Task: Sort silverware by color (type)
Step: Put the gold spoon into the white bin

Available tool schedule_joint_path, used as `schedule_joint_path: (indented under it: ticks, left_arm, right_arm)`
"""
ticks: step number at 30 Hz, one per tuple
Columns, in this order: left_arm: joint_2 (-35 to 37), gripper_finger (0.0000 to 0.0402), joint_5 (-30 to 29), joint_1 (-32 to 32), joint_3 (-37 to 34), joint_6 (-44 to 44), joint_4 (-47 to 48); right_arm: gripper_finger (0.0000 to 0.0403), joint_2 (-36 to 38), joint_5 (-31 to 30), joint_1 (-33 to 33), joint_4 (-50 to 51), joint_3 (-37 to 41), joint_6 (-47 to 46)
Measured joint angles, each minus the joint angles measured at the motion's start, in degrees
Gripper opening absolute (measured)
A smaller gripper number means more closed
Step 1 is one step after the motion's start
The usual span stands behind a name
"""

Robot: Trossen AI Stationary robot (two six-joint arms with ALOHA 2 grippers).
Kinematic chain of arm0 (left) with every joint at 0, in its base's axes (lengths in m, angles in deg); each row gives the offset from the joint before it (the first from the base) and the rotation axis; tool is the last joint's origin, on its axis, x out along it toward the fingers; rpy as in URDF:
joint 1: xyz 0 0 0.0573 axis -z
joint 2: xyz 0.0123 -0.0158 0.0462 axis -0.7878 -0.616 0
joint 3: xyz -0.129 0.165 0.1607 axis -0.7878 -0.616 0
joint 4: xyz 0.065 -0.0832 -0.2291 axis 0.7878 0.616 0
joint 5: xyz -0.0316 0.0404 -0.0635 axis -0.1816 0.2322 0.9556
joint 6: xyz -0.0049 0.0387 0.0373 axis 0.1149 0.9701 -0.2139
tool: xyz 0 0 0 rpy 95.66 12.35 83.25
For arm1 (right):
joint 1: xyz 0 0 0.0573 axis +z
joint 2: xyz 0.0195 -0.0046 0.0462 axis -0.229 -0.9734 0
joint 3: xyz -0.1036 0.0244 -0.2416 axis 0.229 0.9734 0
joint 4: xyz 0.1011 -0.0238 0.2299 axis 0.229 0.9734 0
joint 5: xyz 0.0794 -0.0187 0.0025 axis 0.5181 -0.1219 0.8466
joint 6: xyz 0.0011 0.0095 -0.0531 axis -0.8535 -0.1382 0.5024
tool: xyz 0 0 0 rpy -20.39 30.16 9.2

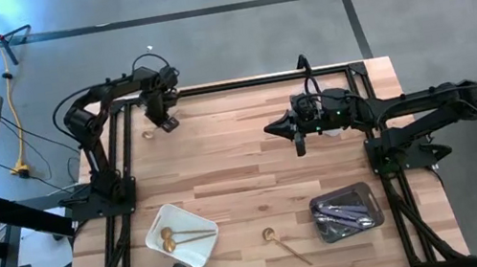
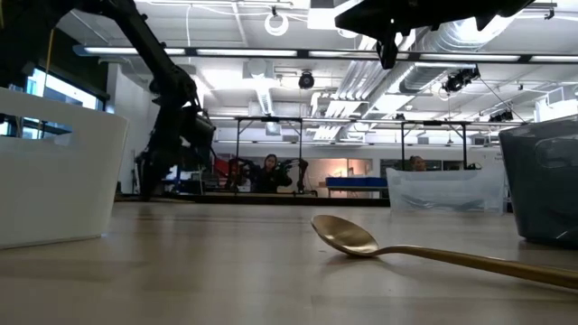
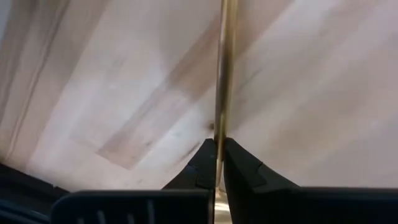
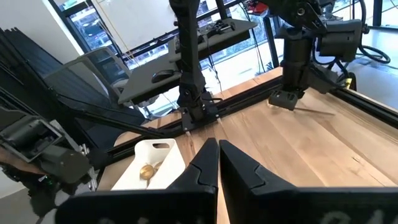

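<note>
My left gripper point(image 1: 163, 123) stands at the table's far left and is shut on a gold utensil, whose thin handle point(image 3: 224, 62) runs away from the fingers. The right wrist view shows that gripper point(image 4: 285, 98) low over the wood. My right gripper point(image 1: 282, 128) hovers shut over the table's middle, holding nothing. A gold spoon point(image 1: 281, 241) lies flat on the table near the near edge, bowl up point(image 2: 348, 236). A white tray point(image 1: 181, 235) holds gold spoons. A dark tray point(image 1: 346, 212) holds silver and dark utensils. My left gripper pinches the gold utensil's thin handle point(image 3: 219, 134) between its two fingertips, coming from above and pointing down. The handle runs out past the fingers close over the wood. Whether it is lifted clear or rests on the table, I cannot tell.
Black frame rails run along the table's far edge point(image 1: 249, 81) and both sides. The white tray point(image 2: 54, 181) sits near-left and the dark tray point(image 2: 546, 181) near-right. Bare wood lies between the arms. People sit in the room beyond the table point(image 2: 271, 171).
</note>
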Motion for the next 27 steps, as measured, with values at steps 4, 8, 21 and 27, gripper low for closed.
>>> schedule_joint_path:
  ticks: [4,8,21,27]
  left_arm:
    - [2.77,0.0001,2.88,2.44,0.02,-1.78,1.68]
    - [6.98,0.0001,10.18,6.87,0.02,-4.12,0.63]
    - [27.18,0.0000,25.02,29.91,-18.05,-29.69,-41.82]
    - [32.04,0.0000,17.45,40.17,-33.64,-47.44,-66.96]
  right_arm:
    - [0.0000,0.01,0.00,0.00,0.00,0.00,0.00]
    - [0.0000,0.01,0.00,0.01,0.00,0.00,0.48]
    - [0.0000,0.01,0.11,0.00,0.02,0.00,1.95]
    - [0.0000,0.01,1.65,0.01,0.00,0.00,1.95]
